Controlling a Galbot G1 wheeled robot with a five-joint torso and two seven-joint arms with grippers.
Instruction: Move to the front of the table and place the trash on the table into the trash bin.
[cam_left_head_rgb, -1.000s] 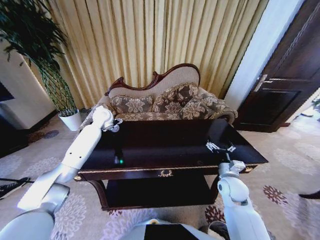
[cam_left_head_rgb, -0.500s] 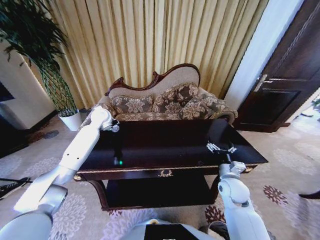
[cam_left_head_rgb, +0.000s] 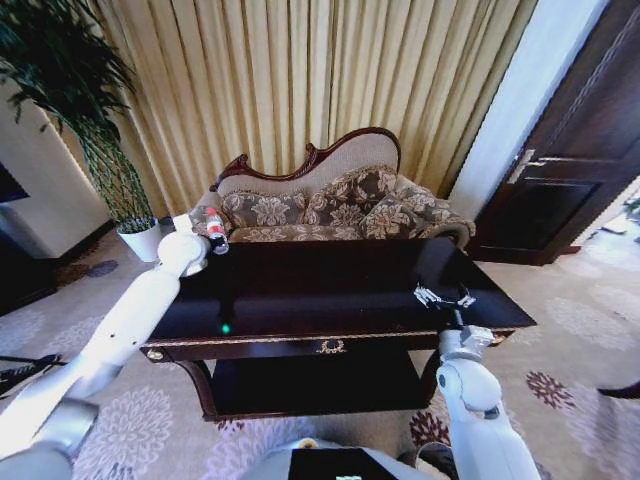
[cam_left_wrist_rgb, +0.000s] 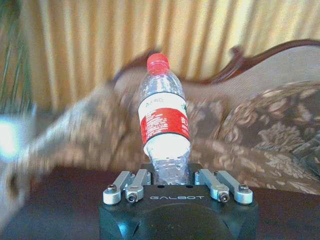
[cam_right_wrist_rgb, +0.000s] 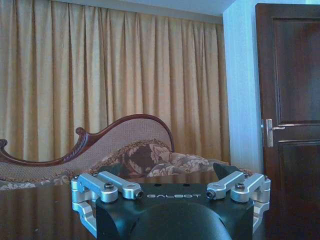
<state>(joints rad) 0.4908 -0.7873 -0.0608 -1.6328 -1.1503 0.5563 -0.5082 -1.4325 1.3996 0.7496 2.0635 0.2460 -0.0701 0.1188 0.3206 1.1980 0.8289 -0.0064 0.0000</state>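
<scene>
A clear plastic bottle (cam_left_head_rgb: 213, 229) with a red cap and red label is the trash I see; my left gripper (cam_left_head_rgb: 204, 240) is shut on its lower end at the table's back left corner. In the left wrist view the bottle (cam_left_wrist_rgb: 164, 125) stands upright out of the left gripper (cam_left_wrist_rgb: 170, 176), with the sofa behind it. The dark glossy table (cam_left_head_rgb: 330, 290) with gold trim lies straight ahead. My right gripper (cam_left_head_rgb: 441, 296) hovers open over the table's right side, with nothing between its fingers (cam_right_wrist_rgb: 111, 186). The trash bin is only partly in view.
A floral sofa (cam_left_head_rgb: 330, 205) with a carved back stands right behind the table. A white plant pot (cam_left_head_rgb: 141, 240) with a tall plant sits at the left. A dark door (cam_left_head_rgb: 570, 150) is at the right. Patterned carpet surrounds the table.
My left arm has moved slightly up over the table's back left area, and the bottle now shows in its gripper. The right arm has not moved.
</scene>
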